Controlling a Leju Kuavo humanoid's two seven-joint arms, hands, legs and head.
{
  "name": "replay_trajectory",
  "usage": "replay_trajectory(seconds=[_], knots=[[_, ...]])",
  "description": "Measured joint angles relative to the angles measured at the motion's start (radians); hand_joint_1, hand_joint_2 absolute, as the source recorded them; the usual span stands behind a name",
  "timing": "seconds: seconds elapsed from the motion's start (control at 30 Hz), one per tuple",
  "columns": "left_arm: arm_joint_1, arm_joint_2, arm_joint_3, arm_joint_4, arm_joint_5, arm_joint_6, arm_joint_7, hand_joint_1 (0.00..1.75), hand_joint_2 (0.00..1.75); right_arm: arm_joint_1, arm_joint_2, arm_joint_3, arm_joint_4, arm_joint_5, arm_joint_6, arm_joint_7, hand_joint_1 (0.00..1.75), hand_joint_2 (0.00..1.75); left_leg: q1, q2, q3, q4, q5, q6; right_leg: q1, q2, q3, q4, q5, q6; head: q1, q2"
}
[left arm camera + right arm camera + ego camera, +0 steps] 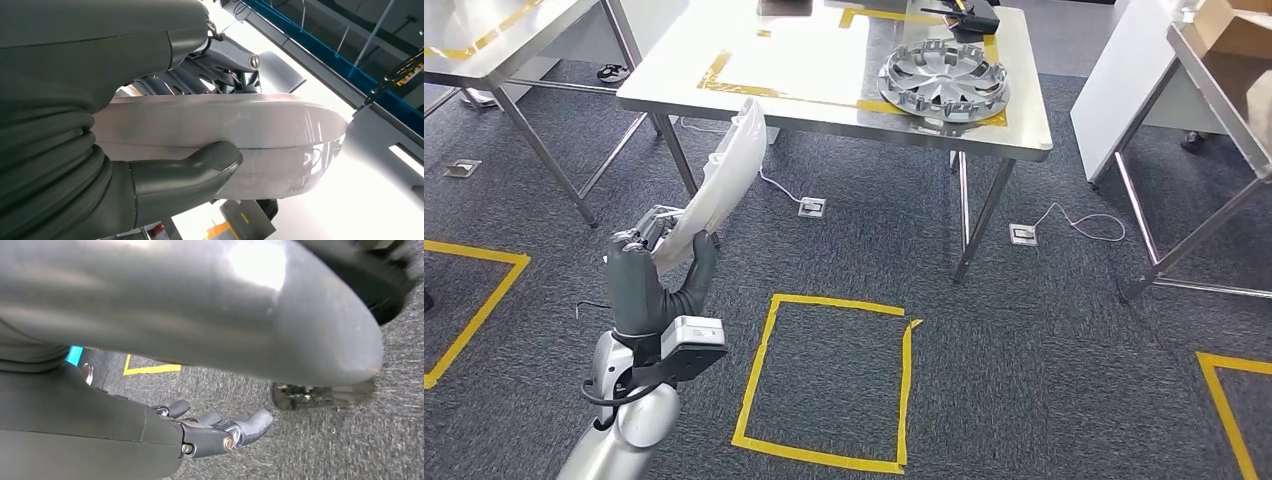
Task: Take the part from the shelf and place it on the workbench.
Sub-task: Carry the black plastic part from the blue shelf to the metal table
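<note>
**White part in hand, workbench ahead**

Nearest the head camera, the left hand (pixel 656 285) clamps a long white part (pixel 719 185), thumb (pixel 192 170) on one face and fingers (pixel 200 82) on the other, holding it tilted up off the floor, likely for carrying. Its tip points at the workbench (pixel 824 105) near edge, where taped outlines mark spots and a silver hubcap (pixel 944 80) lies by the right corner. Hanging low, the right hand (pixel 210 427) holds nothing, fingers loosely extended.

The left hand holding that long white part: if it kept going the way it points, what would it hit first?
Probably the near edge of the steel workbench; the white curved panel in the left hand would touch first. Depth is uncertain.
</note>
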Motion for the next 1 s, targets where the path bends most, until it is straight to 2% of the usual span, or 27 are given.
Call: replay_trajectory(seconds=[0.03, 0.07, 0.1, 0.13, 0.2, 0.23, 0.27, 0.37, 0.43, 0.5, 0.53, 0.57, 0.6, 0.63, 0.67, 0.7, 0.73, 0.8, 0.83, 0.87, 0.9, 0.93, 0.97, 1.0], knots=[[-0.002, 0.000, 0.000, 0.004, 0.000, -0.002, 0.001, 1.75, 1.75, 0.002, 0.000, -0.003, 0.000, -0.002, 0.000, 0.000, 0.00, 0.00, 0.000, -0.005, -0.002, 0.001, 0.000, 0.000, 0.000, 0.003, -0.022, 0.043, -0.009, 0.001, 0.001, 0.000], [-0.003, 0.000, 0.000, 0.008, 0.001, -0.005, 0.003, 1.75, 1.75, 0.003, 0.000, -0.006, 0.000, -0.004, -0.001, 0.000, 0.00, 0.00, 0.000, -0.010, -0.002, 0.002, 0.000, 0.000, 0.000, 0.003, -0.026, 0.048, 0.003, 0.000, 0.001, 0.000], [-0.005, 0.000, 0.000, 0.012, 0.002, -0.007, 0.004, 1.75, 1.75, 0.003, 0.000, -0.009, 0.000, -0.006, -0.001, 0.000, 0.00, 0.00, 0.000, -0.014, -0.002, 0.004, 0.000, -0.001, -0.001, 0.003, -0.010, 0.012, 0.032, -0.001, 0.002, 0.000], [-0.008, -0.001, 0.000, 0.016, 0.003, -0.008, 0.004, 1.75, 1.75, 0.004, 0.000, -0.011, 0.000, -0.008, -0.002, -0.001, 0.00, 0.00, 0.000, -0.019, -0.001, 0.005, -0.001, -0.002, -0.002, 0.004, 0.023, -0.058, 0.071, -0.004, 0.002, 0.000], [-0.017, -0.002, 0.000, 0.021, 0.004, -0.009, 0.005, 1.75, 1.75, 0.003, 0.000, -0.015, 0.000, -0.011, -0.002, -0.004, 0.00, 0.00, -0.003, -0.026, -0.002, 0.007, -0.005, -0.011, 0.000, 0.007, 0.086, -0.192, 0.115, -0.010, 0.004, 0.000], [-0.020, -0.002, 0.000, 0.024, 0.004, -0.010, 0.006, 1.75, 1.75, 0.002, 0.000, -0.016, 0.000, -0.011, -0.002, -0.006, 0.00, 0.00, -0.004, -0.028, -0.002, 0.007, -0.007, -0.017, 0.002, 0.008, 0.102, -0.228, 0.120, -0.015, 0.004, 0.000], [-0.023, -0.003, 0.000, 0.026, 0.005, -0.010, 0.006, 1.75, 1.75, 0.001, 0.001, -0.017, 0.000, -0.012, -0.002, -0.008, 0.00, 0.00, -0.005, -0.030, -0.002, 0.006, -0.008, -0.024, 0.005, 0.008, 0.106, -0.239, 0.114, -0.020, 0.004, 0.000], [-0.028, -0.002, 0.000, 0.031, 0.006, -0.011, 0.007, 1.75, 1.75, 0.002, 0.001, -0.018, 0.000, -0.014, -0.002, -0.011, 0.00, 0.00, -0.002, -0.028, -0.003, 0.013, -0.016, -0.043, 0.003, 0.007, 0.114, -0.245, 0.115, -0.041, 0.003, 0.000], [-0.033, -0.002, -0.001, 0.033, 0.006, -0.011, 0.008, 1.75, 1.75, 0.003, 0.002, -0.019, 0.000, -0.016, -0.002, -0.012, 0.00, 0.00, -0.001, -0.022, -0.042, 0.091, -0.045, -0.052, 0.000, 0.005, 0.128, -0.249, 0.108, -0.055, 0.001, 0.000], [-0.035, -0.002, -0.001, 0.036, 0.006, -0.011, 0.007, 1.75, 1.75, 0.005, 0.002, -0.019, 0.000, -0.017, -0.002, -0.012, 0.00, 0.00, -0.001, -0.019, -0.124, 0.233, -0.088, -0.057, 0.001, 0.005, 0.145, -0.249, 0.092, -0.061, -0.001, 0.000], [-0.034, -0.002, -0.001, 0.039, 0.006, -0.011, 0.007, 1.75, 1.75, 0.006, 0.003, -0.020, 0.000, -0.017, -0.002, -0.012, 0.00, 0.00, -0.001, -0.018, -0.161, 0.286, -0.094, -0.058, 0.002, 0.004, 0.156, -0.249, 0.082, -0.061, -0.001, 0.000], [-0.034, -0.001, -0.001, 0.041, 0.006, -0.011, 0.007, 1.75, 1.75, 0.008, 0.003, -0.020, 0.000, -0.017, -0.002, -0.012, 0.00, 0.00, -0.001, -0.018, -0.184, 0.307, -0.081, -0.057, 0.002, 0.004, 0.169, -0.249, 0.071, -0.060, -0.001, 0.000], [-0.034, -0.001, -0.001, 0.042, 0.006, -0.011, 0.007, 1.75, 1.75, 0.009, 0.003, -0.021, 0.000, -0.017, -0.002, -0.012, 0.00, 0.00, -0.001, -0.018, -0.184, 0.282, -0.045, -0.055, 0.002, 0.005, 0.186, -0.249, 0.059, -0.059, -0.001, 0.000], [-0.034, -0.001, -0.001, 0.042, 0.006, -0.011, 0.007, 1.75, 1.75, 0.011, 0.004, -0.022, 0.000, -0.018, -0.002, -0.012, 0.00, 0.00, -0.001, -0.017, -0.166, 0.220, 0.006, -0.052, 0.002, 0.005, 0.204, -0.249, 0.046, -0.056, -0.001, 0.000], [-0.035, -0.001, -0.001, 0.043, 0.006, -0.011, 0.007, 1.75, 1.75, 0.012, 0.004, -0.023, 0.000, -0.018, -0.002, -0.013, 0.00, 0.00, -0.003, -0.014, -0.139, 0.152, 0.047, -0.047, 0.002, 0.005, 0.221, -0.251, 0.032, -0.053, -0.001, 0.000], [-0.036, -0.001, -0.001, 0.043, 0.006, -0.011, 0.007, 1.75, 1.75, 0.011, 0.005, -0.024, 0.000, -0.019, -0.002, -0.013, 0.00, 0.00, -0.006, -0.011, -0.110, 0.088, 0.069, -0.042, 0.003, 0.004, 0.235, -0.253, 0.018, -0.047, -0.002, 0.000], [-0.038, -0.001, -0.001, 0.043, 0.006, -0.011, 0.008, 1.75, 1.75, 0.010, 0.006, -0.024, 0.000, -0.019, -0.002, -0.013, 0.00, 0.00, -0.009, -0.008, -0.089, 0.049, 0.071, -0.035, 0.003, 0.004, 0.244, -0.258, 0.007, -0.041, -0.003, 0.000], [-0.040, -0.002, -0.002, 0.043, 0.006, -0.011, 0.008, 1.75, 1.75, 0.007, 0.007, -0.025, 0.000, -0.019, -0.002, -0.013, 0.00, 0.00, -0.015, -0.010, -0.067, 0.021, 0.041, -0.019, 0.005, 0.001, 0.258, -0.262, 0.008, -0.026, -0.005, 0.000], [-0.041, -0.003, -0.002, 0.042, 0.006, -0.011, 0.008, 1.75, 1.75, 0.007, 0.007, -0.025, 0.000, -0.019, -0.002, -0.013, 0.00, 0.00, -0.014, -0.013, -0.058, 0.014, 0.032, -0.011, 0.004, 0.000, 0.254, -0.248, 0.021, -0.020, -0.004, 0.000], [-0.041, -0.003, -0.002, 0.042, 0.006, -0.011, 0.007, 1.75, 1.75, 0.006, 0.007, -0.025, 0.000, -0.019, -0.002, -0.013, 0.00, 0.00, -0.013, -0.016, -0.044, 0.003, 0.024, -0.004, 0.004, 0.000, 0.238, -0.211, 0.043, -0.016, -0.003, 0.000], [-0.041, -0.004, -0.002, 0.042, 0.006, -0.011, 0.007, 1.75, 1.75, 0.005, 0.007, -0.025, 0.000, -0.019, -0.002, -0.013, 0.00, 0.00, -0.012, -0.018, -0.027, -0.007, 0.015, 0.001, 0.003, 0.002, 0.202, -0.154, 0.063, -0.014, -0.001, 0.000], [-0.041, -0.004, -0.002, 0.043, 0.007, -0.011, 0.006, 1.75, 1.75, 0.005, 0.007, -0.026, 0.000, -0.019, -0.002, -0.013, 0.00, 0.00, -0.011, -0.019, -0.007, -0.017, 0.006, 0.005, 0.003, 0.004, 0.157, -0.088, 0.072, -0.013, 0.000, 0.000], [-0.041, -0.004, -0.002, 0.044, 0.009, -0.011, 0.004, 1.75, 1.75, 0.006, 0.007, -0.026, 0.000, -0.019, -0.002, -0.013, 0.00, 0.00, -0.012, -0.019, 0.013, -0.026, -0.005, 0.007, 0.003, 0.007, 0.108, -0.026, 0.063, -0.013, 0.001, 0.000], [-0.040, -0.004, -0.002, 0.046, 0.010, -0.011, 0.002, 1.75, 1.75, 0.007, 0.007, -0.026, 0.000, -0.019, -0.002, -0.013, 0.00, 0.00, -0.012, -0.020, 0.037, -0.033, -0.019, 0.008, 0.003, 0.008, 0.061, 0.017, 0.031, -0.012, 0.002, 0.000]])
